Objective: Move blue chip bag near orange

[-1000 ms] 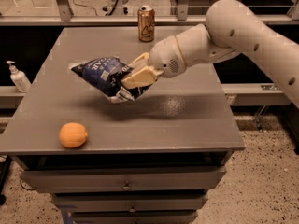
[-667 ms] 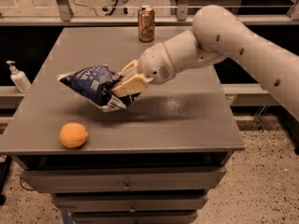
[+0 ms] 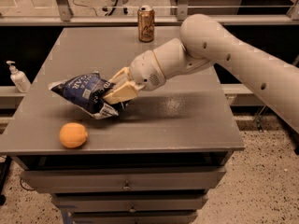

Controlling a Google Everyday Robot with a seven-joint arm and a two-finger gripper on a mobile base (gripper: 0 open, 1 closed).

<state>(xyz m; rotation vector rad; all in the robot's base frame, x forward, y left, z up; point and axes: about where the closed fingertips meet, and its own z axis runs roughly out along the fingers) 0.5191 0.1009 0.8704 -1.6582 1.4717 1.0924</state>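
Observation:
The blue chip bag (image 3: 84, 93) is a crinkly navy bag with white lettering, held tilted just above the grey table (image 3: 177, 120) at its left front. My gripper (image 3: 114, 93) is shut on the bag's right end, with cream fingers (image 3: 120, 93) pinching it. The orange (image 3: 73, 135) lies on the table near the front left edge, a short way below and left of the bag.
A gold-brown drink can (image 3: 145, 24) stands at the table's far edge. A white pump bottle (image 3: 18, 77) sits on a ledge left of the table. Drawers (image 3: 126, 185) lie under the front edge. My arm (image 3: 224, 55) stretches in from the right.
My gripper has carried the bag leftward and lower, toward the front of the table, closer to the orange. The orange and the can have not moved.

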